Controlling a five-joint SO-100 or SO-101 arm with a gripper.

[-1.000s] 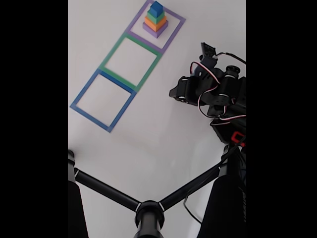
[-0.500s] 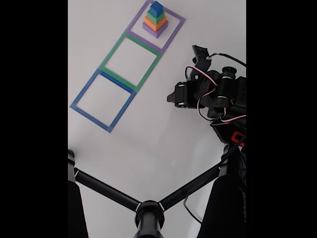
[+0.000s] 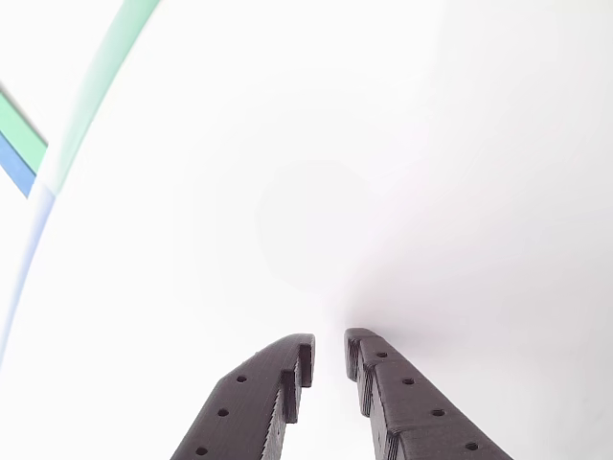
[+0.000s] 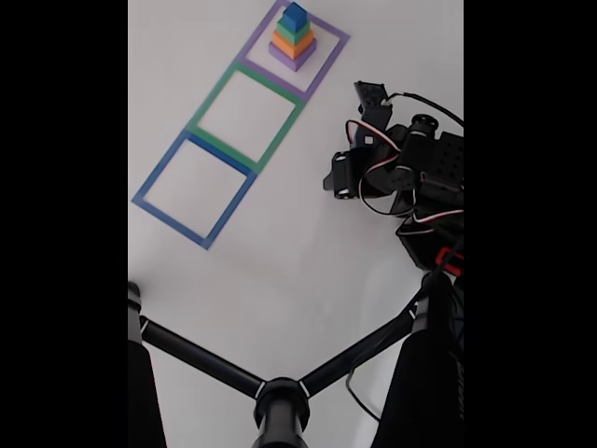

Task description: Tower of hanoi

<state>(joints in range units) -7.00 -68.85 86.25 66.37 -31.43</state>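
In the fixed view a tower of stacked blocks (image 4: 294,37) stands inside the purple tape square (image 4: 326,66) at the top; from bottom to top the blocks are purple, orange, green and blue. My gripper (image 4: 366,94) hovers to the right of the tower, below it in the picture, and apart from it. In the other view the gripper (image 3: 329,356) points at bare white table, its two dark fingers (image 3: 273,393) standing a narrow gap apart with nothing between them.
A green tape square (image 4: 211,97) and a blue tape square (image 4: 180,218) lie in a row below the purple one, both holding nothing. Green tape (image 3: 96,77) and blue tape (image 3: 14,165) show at the other view's left edge. A black tripod (image 4: 280,401) crosses the foreground.
The arm has folded and swung, and the gripper end has shifted slightly right in the fixed view. The tower has not moved.
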